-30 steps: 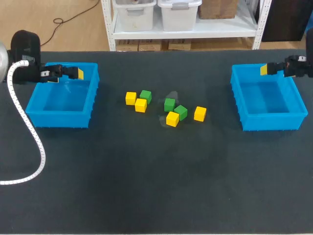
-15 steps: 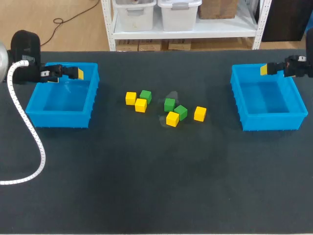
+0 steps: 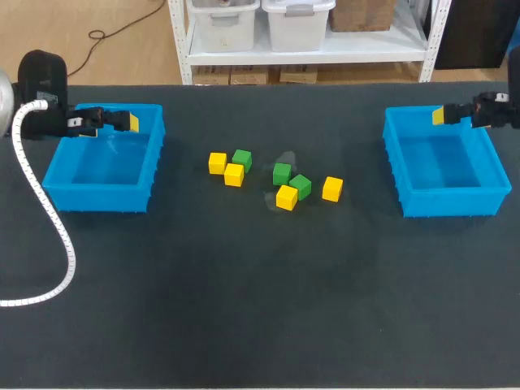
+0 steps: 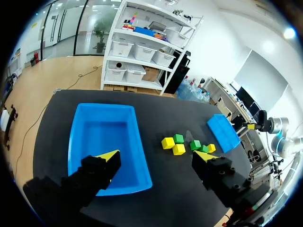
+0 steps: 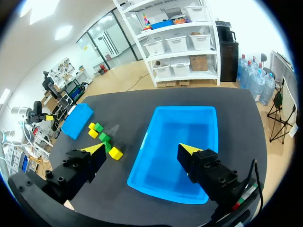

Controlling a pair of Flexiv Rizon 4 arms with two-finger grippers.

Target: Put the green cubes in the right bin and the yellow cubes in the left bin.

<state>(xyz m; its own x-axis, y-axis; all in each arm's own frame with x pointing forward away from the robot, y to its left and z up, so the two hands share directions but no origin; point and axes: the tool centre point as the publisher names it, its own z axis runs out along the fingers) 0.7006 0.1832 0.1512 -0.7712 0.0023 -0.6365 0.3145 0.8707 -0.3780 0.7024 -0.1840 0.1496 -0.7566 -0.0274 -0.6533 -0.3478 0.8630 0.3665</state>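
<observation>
Nothing moved | cubes (image 3: 286,197) clustered mid black table (image 3: 244,309) | left bin (image 3: 97,199), right bin (image 3: 451,203) flanking

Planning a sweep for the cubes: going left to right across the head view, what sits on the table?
left bin → leftmost yellow cube → leftmost green cube → rightmost green cube → rightmost yellow cube → right bin

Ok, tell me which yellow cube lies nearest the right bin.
The yellow cube alone at the cluster's right end, beside a green cube; the other three yellow ones lie farther left.
</observation>
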